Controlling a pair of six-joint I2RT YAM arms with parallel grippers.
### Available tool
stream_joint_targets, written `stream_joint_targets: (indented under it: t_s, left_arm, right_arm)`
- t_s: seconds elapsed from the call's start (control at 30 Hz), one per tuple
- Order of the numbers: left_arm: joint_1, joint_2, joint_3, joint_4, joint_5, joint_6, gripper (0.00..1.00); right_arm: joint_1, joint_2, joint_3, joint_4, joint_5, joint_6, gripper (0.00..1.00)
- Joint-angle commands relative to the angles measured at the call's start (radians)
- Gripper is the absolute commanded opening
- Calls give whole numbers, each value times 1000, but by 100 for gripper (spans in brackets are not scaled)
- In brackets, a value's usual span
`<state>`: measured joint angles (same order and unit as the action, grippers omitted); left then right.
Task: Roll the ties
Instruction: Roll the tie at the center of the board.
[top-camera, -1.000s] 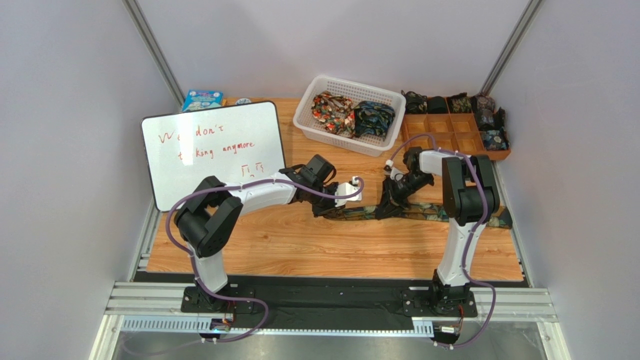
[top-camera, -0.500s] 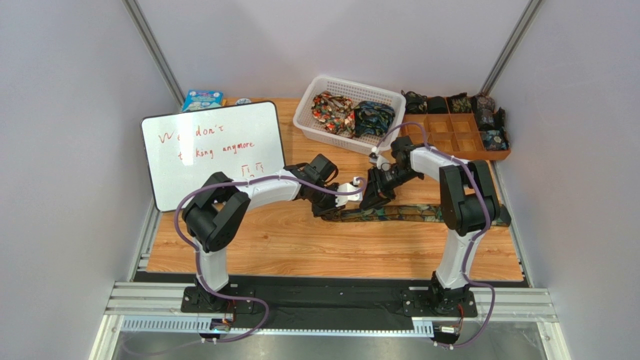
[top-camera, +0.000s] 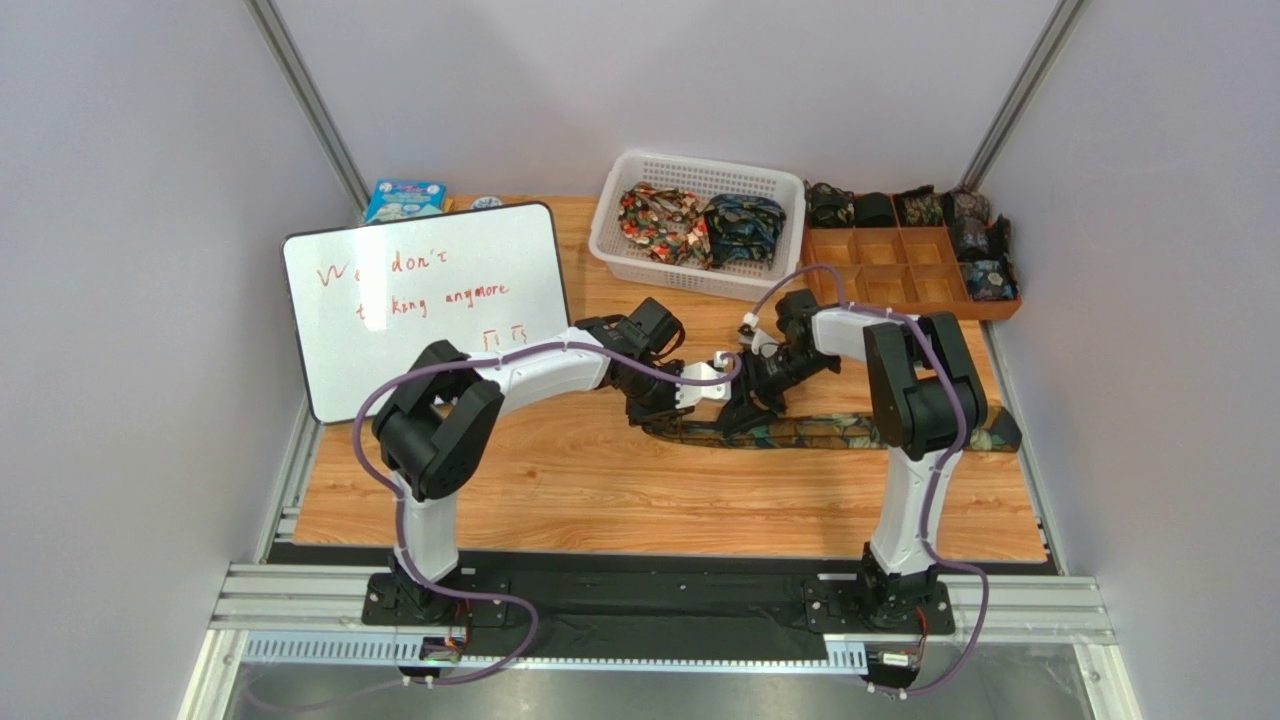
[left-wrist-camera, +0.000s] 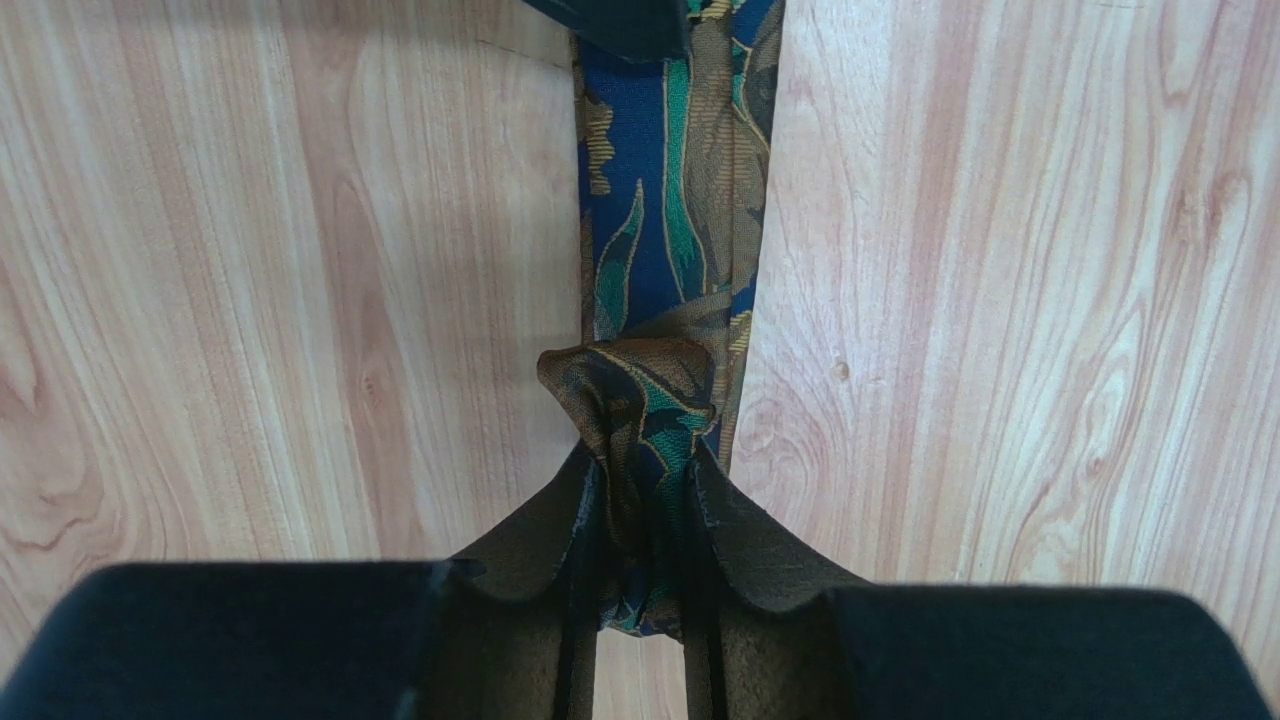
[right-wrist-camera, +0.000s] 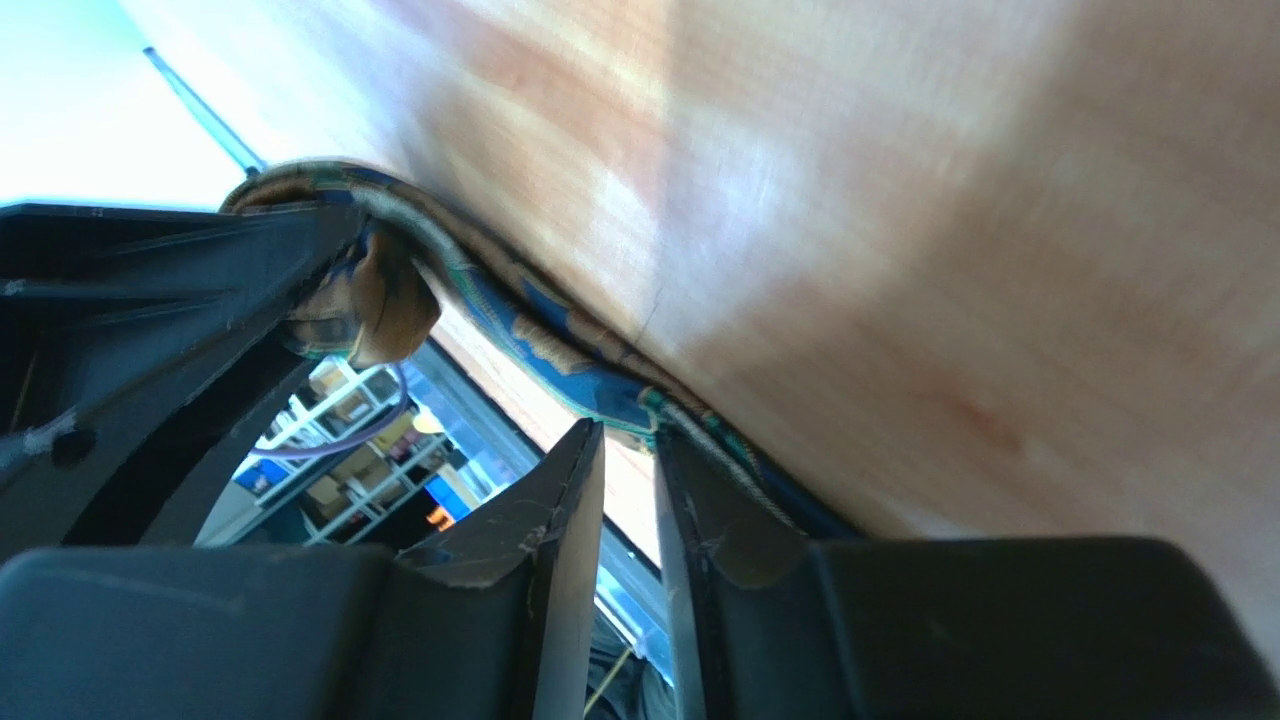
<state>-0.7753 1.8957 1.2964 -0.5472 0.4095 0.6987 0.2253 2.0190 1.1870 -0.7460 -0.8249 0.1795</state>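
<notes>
Left wrist view: the bunched end of the tie (left-wrist-camera: 669, 225) is being clamped in the left gripper (left-wrist-camera: 646, 503), its long axis running straight toward the frame's top. Top external view: the tie is being shown stretched rightward across the table (top-camera: 601, 495); the right gripper (top-camera: 739, 411), narrowly parted and empty, is being held just beside the clamped end.

The top camera is looking steeply down from above and behind the arm bases (top-camera: 436, 597), far enough away to be taking in the whole table (top-camera: 601, 495). The left wrist camera is facing down at a slant, very near the table, while the right wrist camera is sitting tilted, almost skimming it. All three are sharing the same stretch of tie (top-camera: 819, 434) at mid-table.
</notes>
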Motion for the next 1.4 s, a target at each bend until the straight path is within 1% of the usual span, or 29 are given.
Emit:
stream_joint_targets:
  t_s: [0.0, 0.07, 0.17, 0.23, 0.27, 0.33, 0.37, 0.47, 0.53, 0.6, 0.67, 0.9, 1.17, 1.27, 1.3, 1.37]
  left_arm:
    - [-13, 43, 50, -66, -14, 35, 23]
    - [-16, 48, 53, -69, -14, 35, 23]
    - [-18, 55, 60, -74, -15, 33, 23]
    - [-18, 59, 63, -76, -11, 35, 23]
    - [-18, 59, 64, -76, -11, 35, 23]
    - [-18, 60, 64, -76, -3, 33, 23]
    - [-19, 63, 66, -76, -1, 30, 23]
    - [-19, 65, 66, -76, 6, 28, 23]
    - [-21, 65, 67, -76, 6, 28, 23]
    - [-21, 65, 67, -76, 6, 28, 23]
    - [-21, 65, 66, -77, 8, 28, 23]
    - [-19, 65, 63, -73, 9, 30, 23]
    - [-21, 62, 61, -73, 15, 32, 23]
    - [-21, 60, 61, -73, 15, 33, 23]
    - [-21, 59, 60, -71, 17, 33, 23]
    - [-21, 59, 60, -71, 17, 33, 24]
  right_arm:
    - [2, -118, -50, 150, -89, 128, 29]
    - [8, -152, -72, 194, -123, 175, 32]
    - [14, -200, -107, 307, -132, 271, 34]
    - [23, -223, -159, 371, -126, 362, 36]
    - [28, -232, -176, 439, -117, 386, 36]
    - [51, -246, -214, 502, -83, 448, 36]
    - [61, -246, -251, 564, -74, 468, 37]
    - [100, -227, -296, 681, -51, 538, 37]
    - [132, -214, -296, 712, -28, 549, 37]
    - [153, -198, -305, 789, -30, 580, 37]
    - [164, -195, -305, 829, -22, 607, 37]
    - [193, -177, -291, 818, 15, 615, 34]
    - [221, -134, -300, 813, 38, 609, 33]
    - [221, -114, -290, 794, 47, 598, 26]
    - [221, -114, -287, 784, 50, 594, 19]
    - [220, -109, -276, 758, 52, 577, 12]
